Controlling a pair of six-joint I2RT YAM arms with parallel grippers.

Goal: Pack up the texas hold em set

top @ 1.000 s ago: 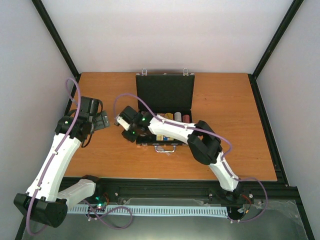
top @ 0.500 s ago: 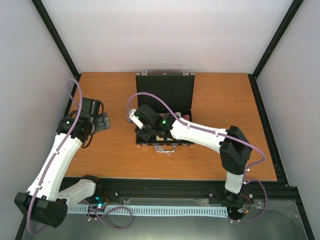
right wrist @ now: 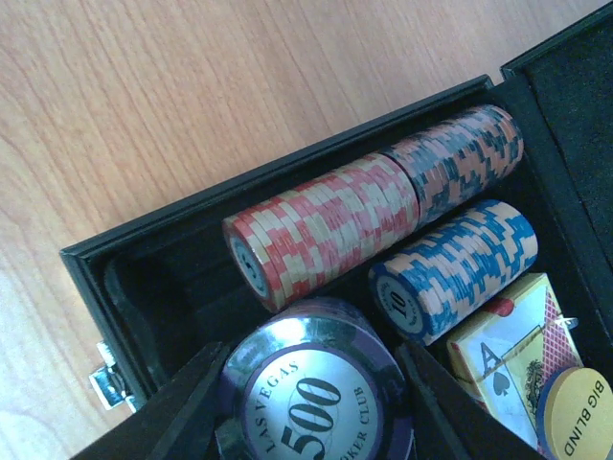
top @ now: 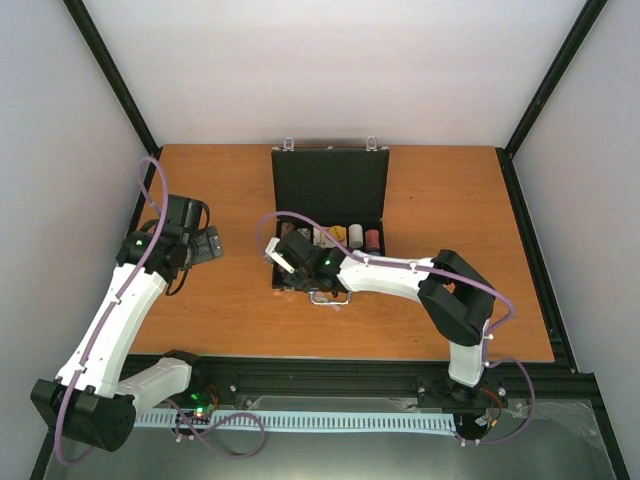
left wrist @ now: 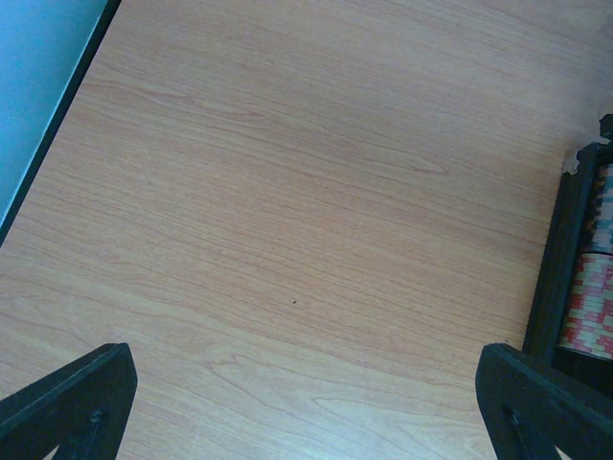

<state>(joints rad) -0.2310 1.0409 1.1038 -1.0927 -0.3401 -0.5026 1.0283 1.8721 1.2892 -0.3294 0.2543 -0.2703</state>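
The black case (top: 329, 190) lies open at the table's middle, lid raised at the back. Its tray holds a red chip stack (right wrist: 326, 225), a dark grey and red stack (right wrist: 458, 153), a blue stack (right wrist: 462, 268), a card deck (right wrist: 506, 353) and a yellow Big Blind disc (right wrist: 578, 414). My right gripper (top: 292, 268) hangs over the tray's front left corner, shut on a purple 500 chip stack (right wrist: 316, 407), one finger on each side. My left gripper (top: 205, 245) is open and empty over bare wood, left of the case (left wrist: 563, 259).
The case's silver handle (top: 333, 297) points toward the arms, and a silver latch (right wrist: 107, 379) sits on the front wall. Black frame rails run along the table's left edge (left wrist: 57, 125) and right edge (top: 530, 250).
My right gripper has moved right from beside the case to over its front left corner, carrying the purple chip stack. The left arm has barely moved.
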